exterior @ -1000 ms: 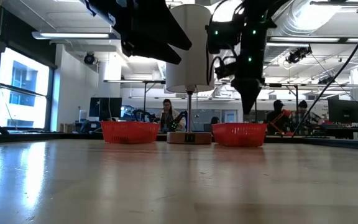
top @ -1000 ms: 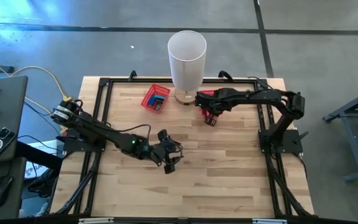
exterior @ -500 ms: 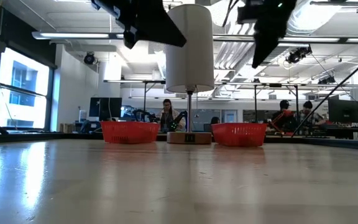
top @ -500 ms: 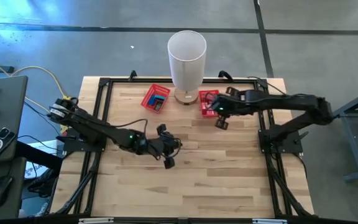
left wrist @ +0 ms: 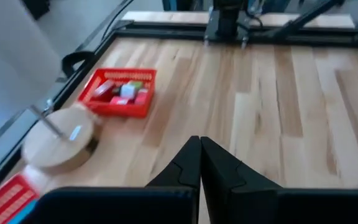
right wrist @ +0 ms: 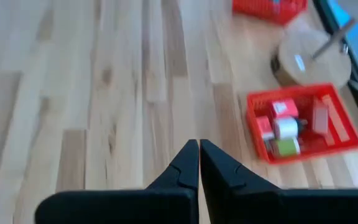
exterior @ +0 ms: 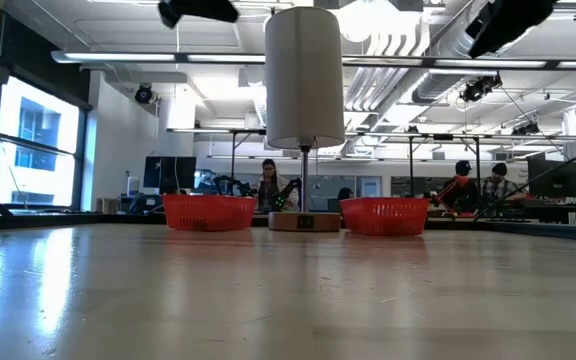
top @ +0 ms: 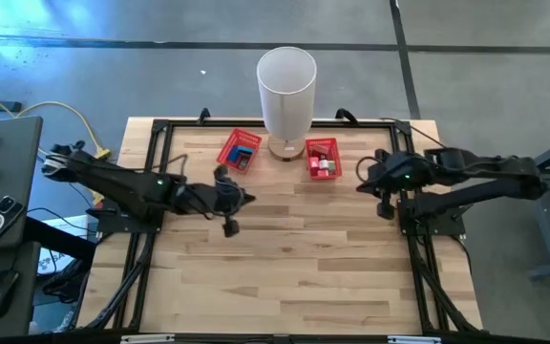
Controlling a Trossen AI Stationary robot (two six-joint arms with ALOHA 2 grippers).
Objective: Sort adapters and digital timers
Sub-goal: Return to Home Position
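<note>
Table's (top: 285, 277) plain wood up front. Midway back, left claw (left wrist: 199, 142) and right claw (right wrist: 198, 144) hang above it, both pinched shut, fingertips touching. Adapters (right wrist: 284, 127) sit in the right bin (exterior: 384, 215) at the far edge, lamp (exterior: 304, 75) between it and the left bin (exterior: 208, 212).

The left bin (top: 225, 153) and right bin (top: 308, 159) are coloured red, the lampshade (top: 286, 91) white; the table (top: 304, 250) is patterned in pale wood planks
</note>
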